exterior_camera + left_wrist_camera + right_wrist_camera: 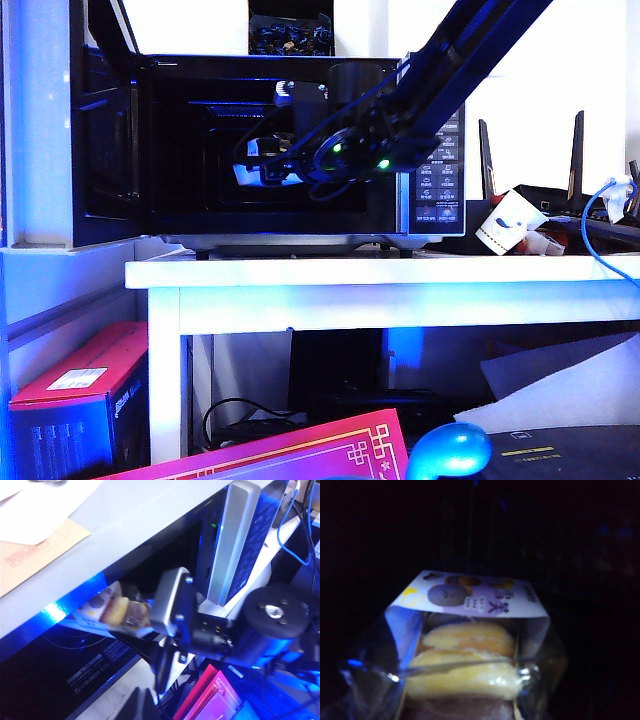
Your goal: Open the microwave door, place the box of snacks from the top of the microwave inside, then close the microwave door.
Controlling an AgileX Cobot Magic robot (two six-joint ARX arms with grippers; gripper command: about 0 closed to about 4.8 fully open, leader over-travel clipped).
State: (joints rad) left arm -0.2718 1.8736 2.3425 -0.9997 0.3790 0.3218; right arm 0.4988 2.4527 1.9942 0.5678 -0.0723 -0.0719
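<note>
Right end effector (264, 166) inside tabletop microwave (440, 150)

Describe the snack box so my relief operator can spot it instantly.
Find the microwave, its door swung open. The snack box is inside the dark cavity, at the tip of the right gripper reaching in. It is a clear pack of pale yellow cakes under a whitish printed band, unlike the dark box on top.

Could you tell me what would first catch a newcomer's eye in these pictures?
The microwave with the microwave door swung wide open at left, and the right arm reaching into its dark cavity. The right gripper holds the box of snacks there, pale pastries glowing. The left gripper is barely seen.
</note>
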